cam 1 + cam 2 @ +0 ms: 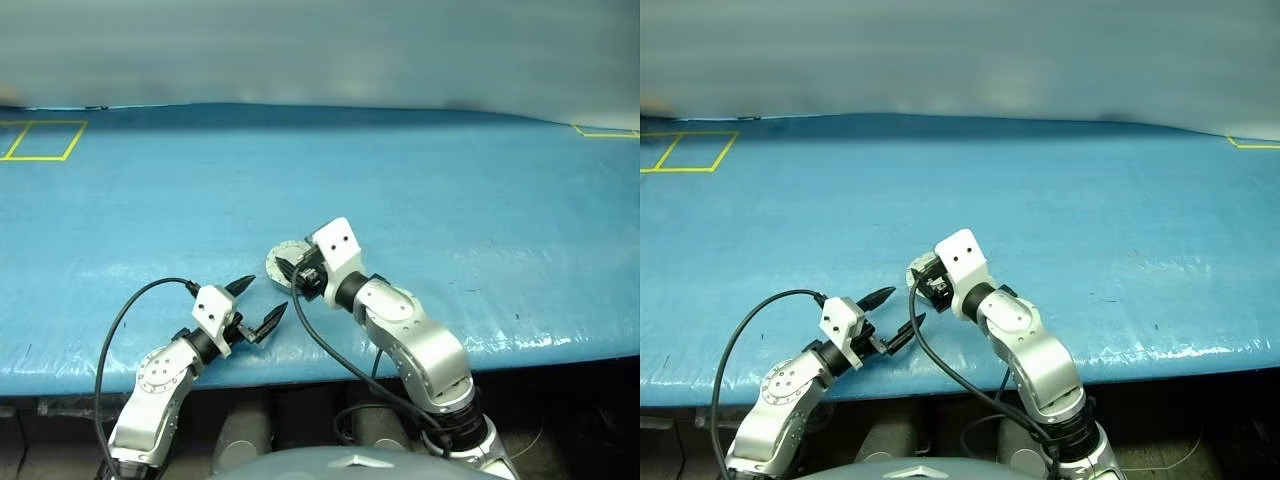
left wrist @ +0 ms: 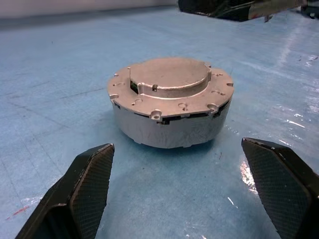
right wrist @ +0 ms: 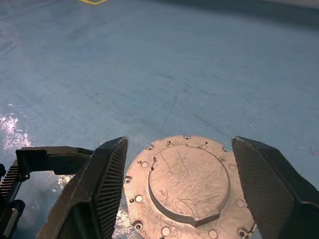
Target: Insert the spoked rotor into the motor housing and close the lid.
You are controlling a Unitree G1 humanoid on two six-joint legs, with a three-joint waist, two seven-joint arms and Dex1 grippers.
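My right gripper (image 3: 174, 189) has its jaws apart, straddling the lid (image 3: 188, 185) without gripping it; the lid sits plain face up on the motor housing (image 2: 169, 127) on the blue tabletop (image 1: 450, 180), so closing looks done. My left gripper (image 2: 184, 186) waits just beside it, jaws wide and empty, seemingly ready to steady the housing.

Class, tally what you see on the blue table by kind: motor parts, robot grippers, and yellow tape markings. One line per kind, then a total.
Closed motor housing with lid on top: 1
Robot grippers, left gripper and right gripper, both open: 2
Yellow tape markings, far left and far right: 2
Total: 5
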